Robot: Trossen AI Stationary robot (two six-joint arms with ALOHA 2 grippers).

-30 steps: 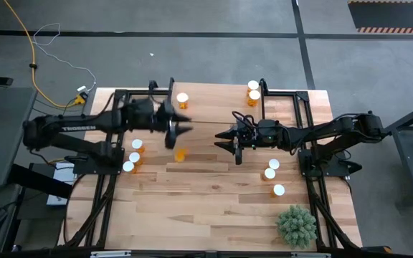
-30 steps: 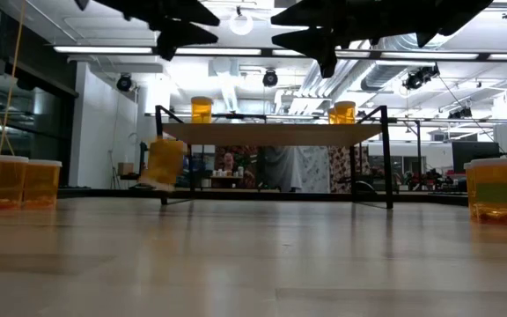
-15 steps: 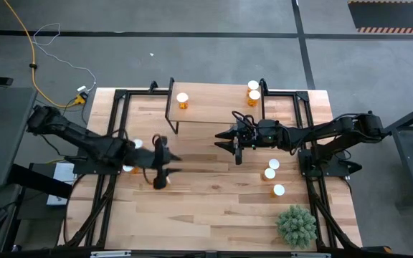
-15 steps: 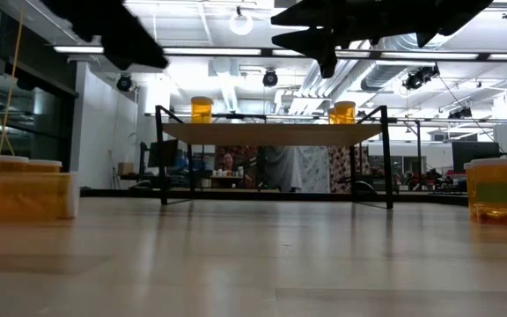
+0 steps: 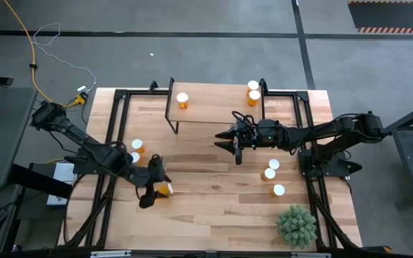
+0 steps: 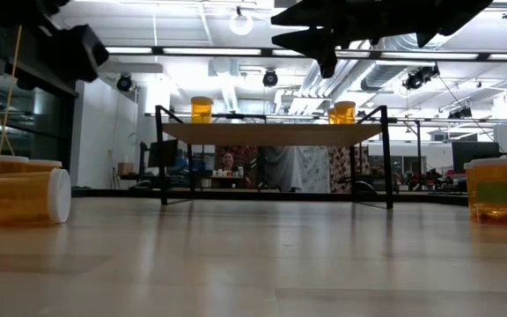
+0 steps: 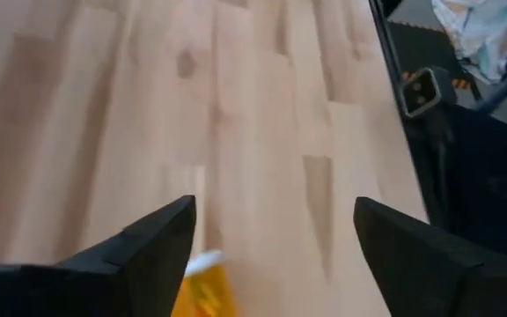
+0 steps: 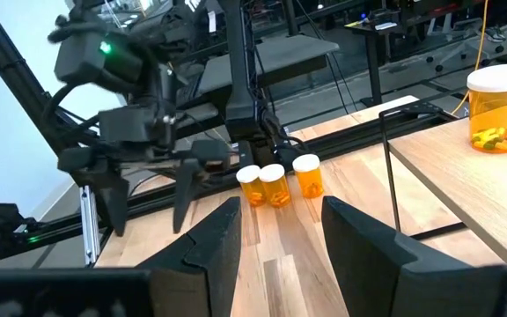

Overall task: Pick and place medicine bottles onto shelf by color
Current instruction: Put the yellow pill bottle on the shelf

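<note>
- Bottles: in the high view I count nine medicine bottles, three on the shelf [image 5: 214, 107] and six on the desk [image 5: 214, 208].
- Shelf group: one bottle [image 5: 183, 99] stands near the shelf's left end. A pair [image 5: 254, 90] stands touching at its right end.
- Right desk group: three bottles [image 5: 273, 175] stand upright in a loose cluster, near the green plant [image 5: 296, 226].
- Left desk group: the high view shows two upright bottles [image 5: 135, 151] beside the left arm. My right wrist view shows three in a row [image 8: 274, 183] there, so one is hidden from above.
- Fallen bottle [image 5: 165, 189]: it lies on its side on the desk, white cap pointing toward the desk's middle in the low view [image 6: 20, 195].
- Appearance: each bottle is a translucent orange cylinder with a round white cap. The one nearest in my right wrist view [image 8: 500, 110] holds mixed coloured pills.
- Left claw [image 5: 153, 183]: it hangs well above the desk's left front with its fingers spread wide. The fallen bottle lies well below the fingers [image 7: 148, 246], ungripped.
- Right claw [image 5: 224, 141]: it hangs just in front of the shelf, fingers partly parted and empty.
</note>
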